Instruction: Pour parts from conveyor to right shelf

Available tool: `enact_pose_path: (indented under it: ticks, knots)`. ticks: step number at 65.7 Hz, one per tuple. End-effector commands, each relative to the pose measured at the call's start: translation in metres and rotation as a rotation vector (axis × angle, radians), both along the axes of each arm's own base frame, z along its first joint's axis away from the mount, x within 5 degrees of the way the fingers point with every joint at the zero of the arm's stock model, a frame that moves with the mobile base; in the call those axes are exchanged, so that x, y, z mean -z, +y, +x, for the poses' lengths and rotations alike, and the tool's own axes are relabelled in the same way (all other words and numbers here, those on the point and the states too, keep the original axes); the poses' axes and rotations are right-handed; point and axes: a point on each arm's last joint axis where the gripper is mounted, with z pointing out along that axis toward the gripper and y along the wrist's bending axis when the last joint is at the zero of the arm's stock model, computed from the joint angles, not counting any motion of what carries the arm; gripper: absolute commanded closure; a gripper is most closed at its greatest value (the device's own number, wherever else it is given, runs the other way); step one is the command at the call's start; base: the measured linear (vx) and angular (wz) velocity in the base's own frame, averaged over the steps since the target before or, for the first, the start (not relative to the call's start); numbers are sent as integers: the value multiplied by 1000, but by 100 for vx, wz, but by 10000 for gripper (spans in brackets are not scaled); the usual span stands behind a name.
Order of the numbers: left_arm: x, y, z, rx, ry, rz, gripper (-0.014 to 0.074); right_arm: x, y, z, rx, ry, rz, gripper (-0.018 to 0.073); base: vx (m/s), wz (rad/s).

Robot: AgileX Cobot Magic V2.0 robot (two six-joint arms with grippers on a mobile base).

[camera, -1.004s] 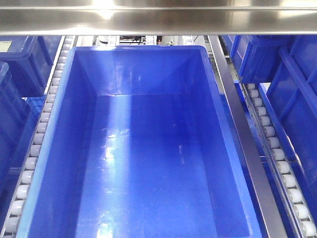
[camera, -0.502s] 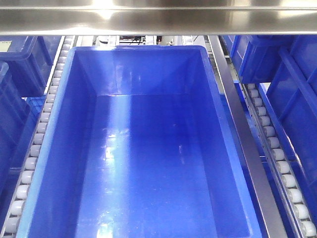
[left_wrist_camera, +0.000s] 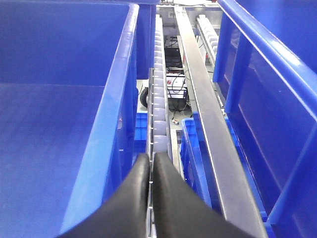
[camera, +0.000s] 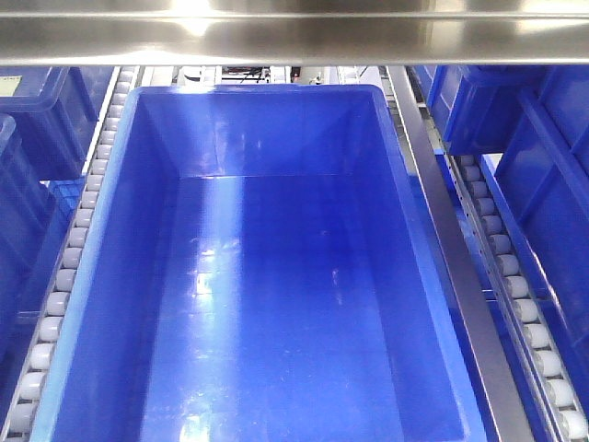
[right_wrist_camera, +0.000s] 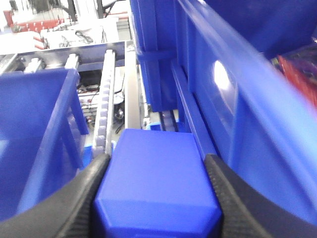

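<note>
In the right wrist view my right gripper (right_wrist_camera: 156, 159) is shut on a bright blue boxy part (right_wrist_camera: 157, 186), its black fingers (right_wrist_camera: 84, 191) pressed against both sides of the block. It hangs between the walls of two blue crates, above a roller rail (right_wrist_camera: 105, 104) of the right shelf. My left gripper (left_wrist_camera: 150, 159) is shut with nothing between its fingers, above a white roller rail (left_wrist_camera: 159, 106) beside a large blue crate (left_wrist_camera: 59, 99). The front view looks down into one large blue crate (camera: 276, 295) holding nothing, under a steel shelf bar (camera: 294, 37). The conveyor is out of view.
More blue crates (camera: 543, 166) stand to the right and left (camera: 37, 120) on roller rails (camera: 78, 244). A steel rail (camera: 442, 230) runs along the middle crate's right side. Cables and equipment (left_wrist_camera: 174, 84) show below the rack.
</note>
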Motion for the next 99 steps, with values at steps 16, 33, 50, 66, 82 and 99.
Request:
enact_pose_path:
  ticks: [16, 33, 50, 66, 82, 99]
  knots:
    - [-14, 0, -1, 3, -106, -9, 603, -42, 6, 25, -119, -7, 9, 564, 0, 0]
    - [-14, 0, -1, 3, -106, -9, 603, -51, 28, 71, -317, 156, -76, 564, 0, 0]
    - [-14, 0, -1, 3, -106, -9, 603, -39, 89, 130, -561, 362, -139, 564, 0, 0]
    - [-14, 0, -1, 3, -106, -9, 603, -8, 152, 176, -693, 530, -181, 564, 0, 0]
    - [-14, 0, -1, 3, -106, -9, 603, 25, 210, 217, -768, 719, -247, 564, 0, 0]
    - [-14, 0, -1, 3, -106, -9, 603, 59, 248, 259, -782, 957, -315, 564, 0, 0]
